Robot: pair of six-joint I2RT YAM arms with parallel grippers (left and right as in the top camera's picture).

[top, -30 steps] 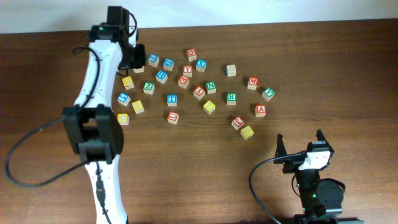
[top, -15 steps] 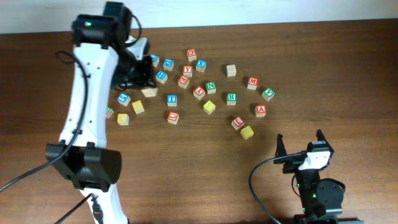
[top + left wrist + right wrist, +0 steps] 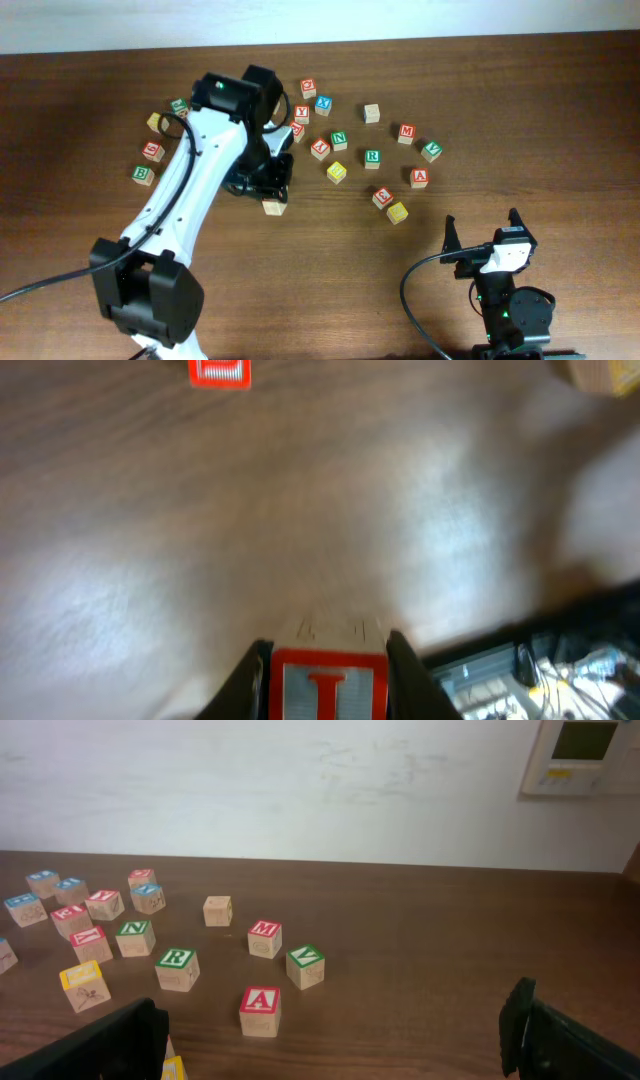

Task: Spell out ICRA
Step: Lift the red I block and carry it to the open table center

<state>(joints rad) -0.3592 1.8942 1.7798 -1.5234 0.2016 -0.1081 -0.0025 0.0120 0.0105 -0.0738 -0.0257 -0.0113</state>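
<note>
The left gripper [image 3: 328,652] is closed around the I block [image 3: 326,688]. Its two fingers press the block's sides, and the red letter faces the wrist camera. In the overhead view this block [image 3: 274,207] sits at the tip of the left arm, near the middle of the table [image 3: 560,100] and just below the main scatter of letter blocks. It is held clear of the wood. The green R block [image 3: 372,157] lies to the right of it. The red A block [image 3: 420,178] lies further right and a little lower, apart from the R block. Four blocks form a loose group [image 3: 152,150] near the table's left edge. The right gripper [image 3: 483,232] is at the lower right, its fingers spread wide with nothing between them, well apart from every block.
</note>
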